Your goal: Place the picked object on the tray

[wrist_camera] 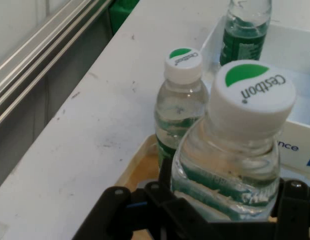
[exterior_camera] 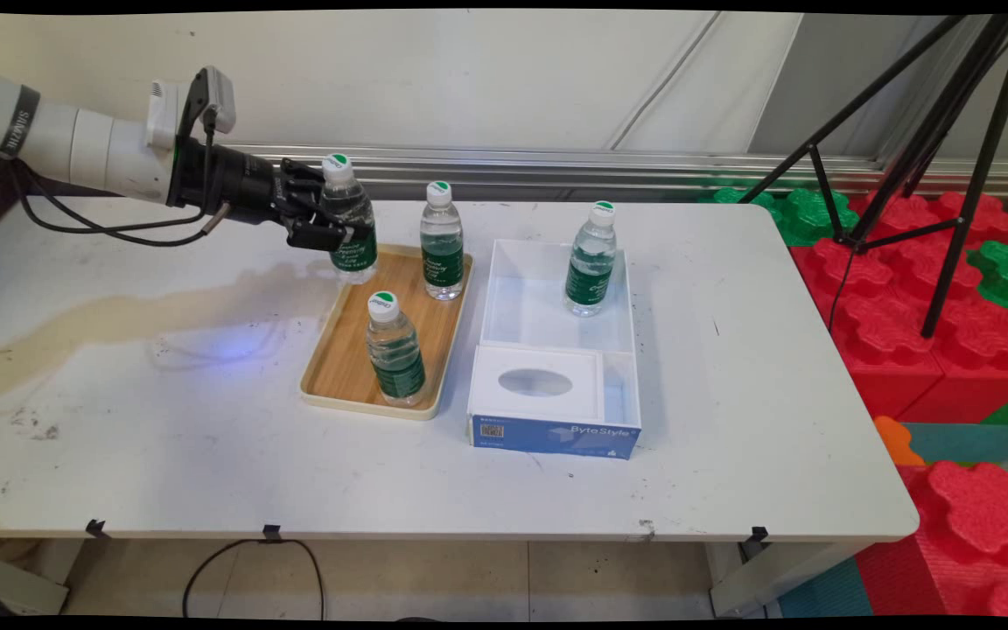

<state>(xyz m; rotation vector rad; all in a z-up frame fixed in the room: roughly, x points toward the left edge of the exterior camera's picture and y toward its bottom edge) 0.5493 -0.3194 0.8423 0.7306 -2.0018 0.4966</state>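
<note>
The tool [exterior_camera: 329,219] clamps a water bottle [exterior_camera: 348,220], apparently just above the wooden tray's [exterior_camera: 338,363] far-left corner.

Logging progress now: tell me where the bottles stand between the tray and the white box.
One bottle stands in the white box. The gripper is shut on a second bottle at the wooden tray's far left corner. Two bottles stay on the tray, far and near.
</note>
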